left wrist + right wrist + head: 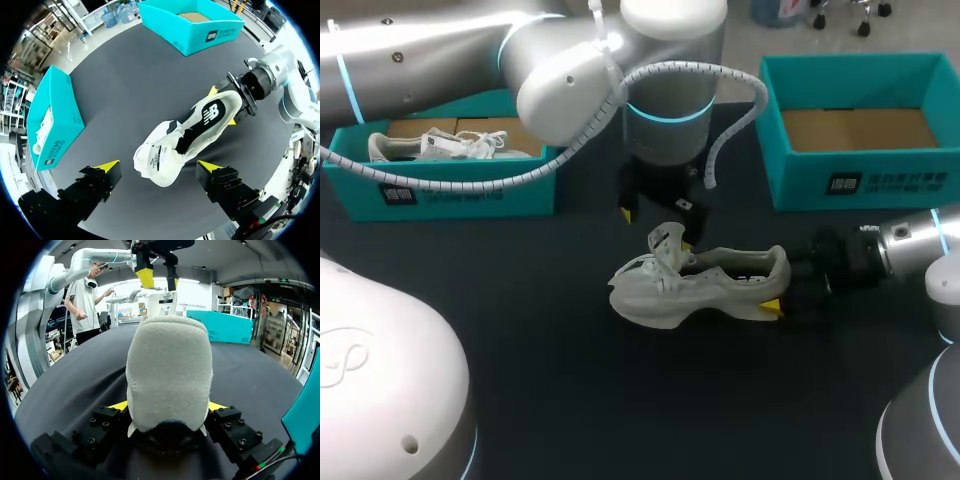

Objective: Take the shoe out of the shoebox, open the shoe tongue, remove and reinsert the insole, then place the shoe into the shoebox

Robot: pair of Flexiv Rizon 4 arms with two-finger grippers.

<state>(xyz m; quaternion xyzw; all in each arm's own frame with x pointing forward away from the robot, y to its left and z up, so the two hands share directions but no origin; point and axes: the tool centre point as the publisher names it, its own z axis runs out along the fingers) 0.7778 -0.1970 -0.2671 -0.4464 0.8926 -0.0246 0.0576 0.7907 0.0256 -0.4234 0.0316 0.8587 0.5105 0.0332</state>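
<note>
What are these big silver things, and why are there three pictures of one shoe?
They are a robot's left arm and right arm. One picture looks down from above the black table; the other two come from small cameras on the wrists. A white shoe sits on the table. The right gripper, two yellow-tipped fingers, squeezes its heel. The left gripper hangs open above the shoe's tongue. Two teal boxes stand at the back: the left box holds another shoe, the right box looks empty.
</note>
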